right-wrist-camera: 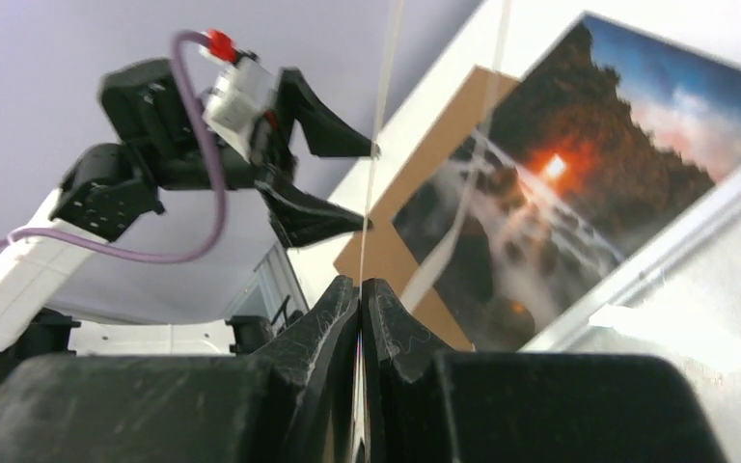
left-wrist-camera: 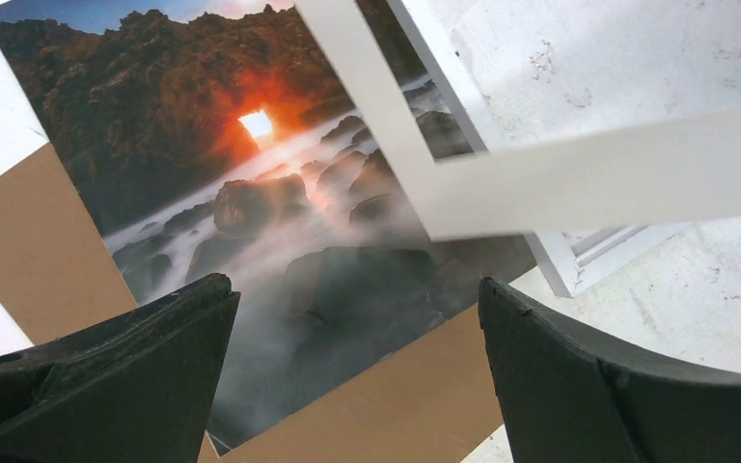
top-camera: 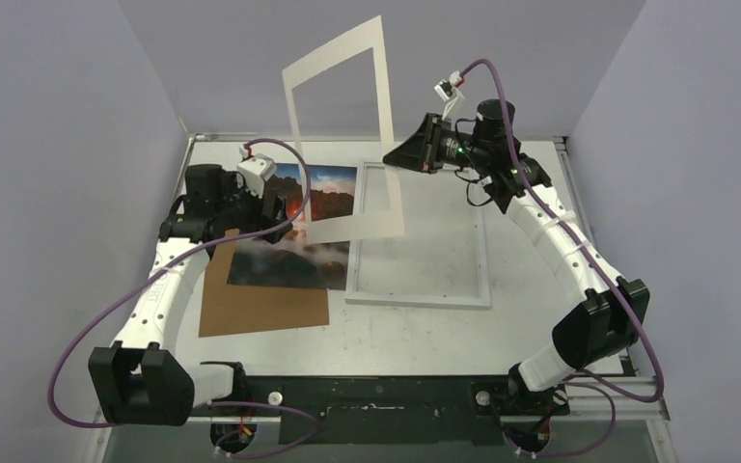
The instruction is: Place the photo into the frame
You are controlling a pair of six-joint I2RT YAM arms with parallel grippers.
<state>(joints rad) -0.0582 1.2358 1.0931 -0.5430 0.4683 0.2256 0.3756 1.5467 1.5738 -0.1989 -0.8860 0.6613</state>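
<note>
The photo (top-camera: 289, 265), dark rocks with mist and an orange glow, lies flat at the table's left on a brown backing board (top-camera: 260, 311). To its right lies the white frame (top-camera: 420, 297). My right gripper (top-camera: 393, 156) is shut on one edge of the pale mat border (top-camera: 333, 51) and holds it upright in the air over the frame's left side and the photo. The mat runs edge-on (right-wrist-camera: 383, 116) out of the shut right gripper (right-wrist-camera: 360, 285). My left gripper (left-wrist-camera: 355, 283) hangs open well above the photo (left-wrist-camera: 251, 193), with nothing between its fingers.
The backing board (left-wrist-camera: 39, 260) sticks out from under the photo on the left and near sides. The mat's lower strip (left-wrist-camera: 589, 178) hangs close in front of the left gripper, across the frame's corner (left-wrist-camera: 564, 265). Walls close in the table on three sides.
</note>
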